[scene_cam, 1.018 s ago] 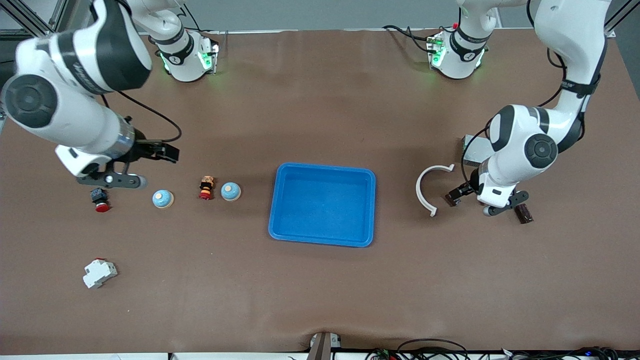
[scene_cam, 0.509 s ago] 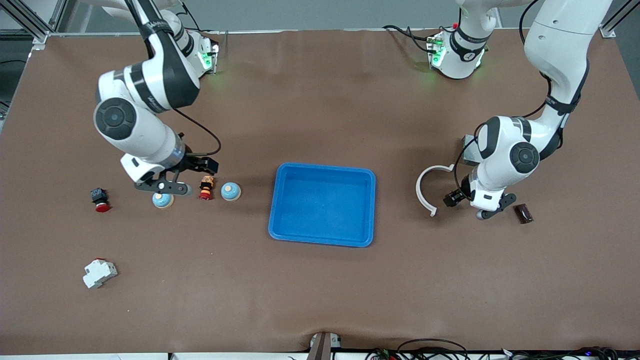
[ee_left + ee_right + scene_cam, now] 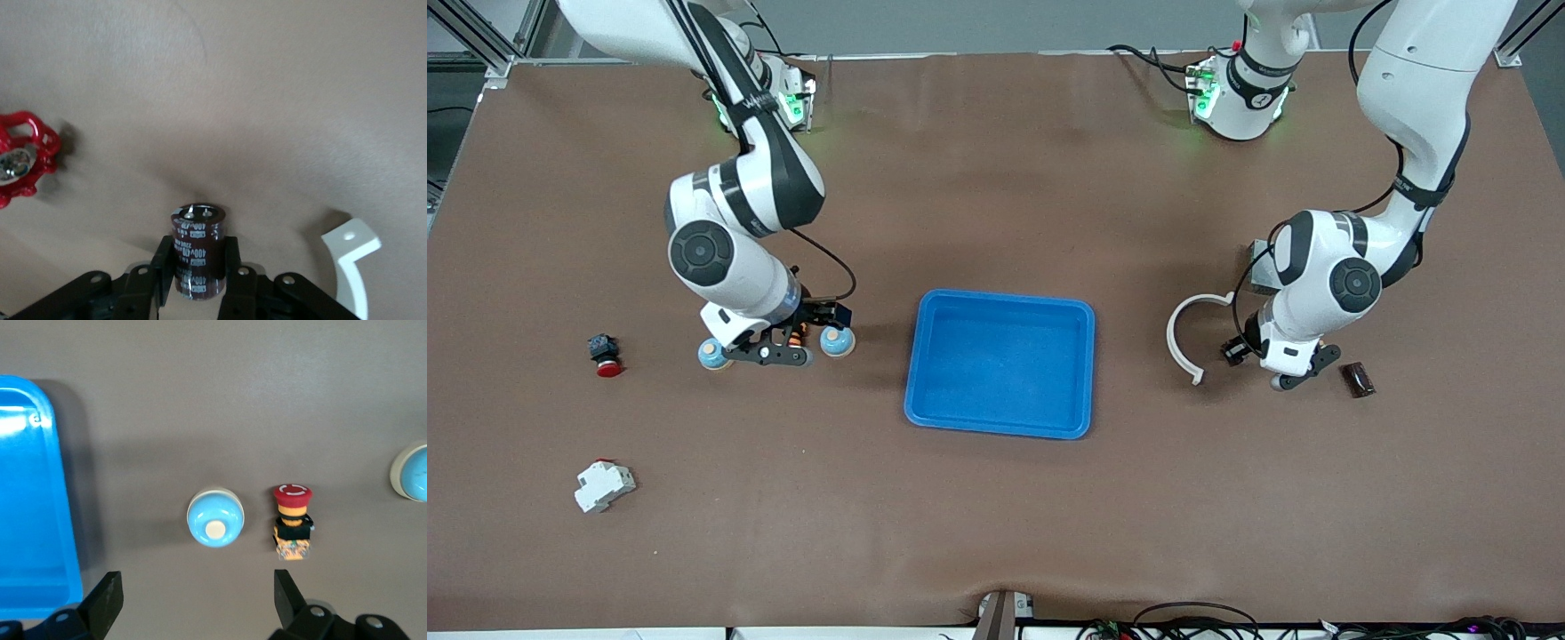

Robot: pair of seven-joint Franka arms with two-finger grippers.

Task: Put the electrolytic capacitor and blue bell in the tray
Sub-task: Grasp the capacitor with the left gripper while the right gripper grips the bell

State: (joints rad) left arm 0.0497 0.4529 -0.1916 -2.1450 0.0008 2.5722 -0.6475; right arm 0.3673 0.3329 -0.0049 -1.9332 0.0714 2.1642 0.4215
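Over the blue bell [image 3: 215,519], right fingers [image 3: 105,599] wide open, left fingers [image 3: 165,261] clamping electrolytic capacitor [image 3: 197,250].

The surface [image 3: 996,516] is seen covered in a matt brown sheet, faintly creased. The tray [image 3: 1000,363] is moulded in bright blue plastic, its rim shown glossy with highlights in the right wrist view. The blue bell [image 3: 215,519] is finished in smooth, shiny pale blue with a cream button. The electrolytic capacitor [image 3: 197,250] is wrapped in a glossy dark maroon sleeve with printed labels, its top dark with two shiny metal terminals. A curved white bracket [image 3: 1190,338] appears to be matt plastic. A red handwheel [image 3: 23,160] is coated in glossy paint. The arms are clad in glossy white shells with black joints.
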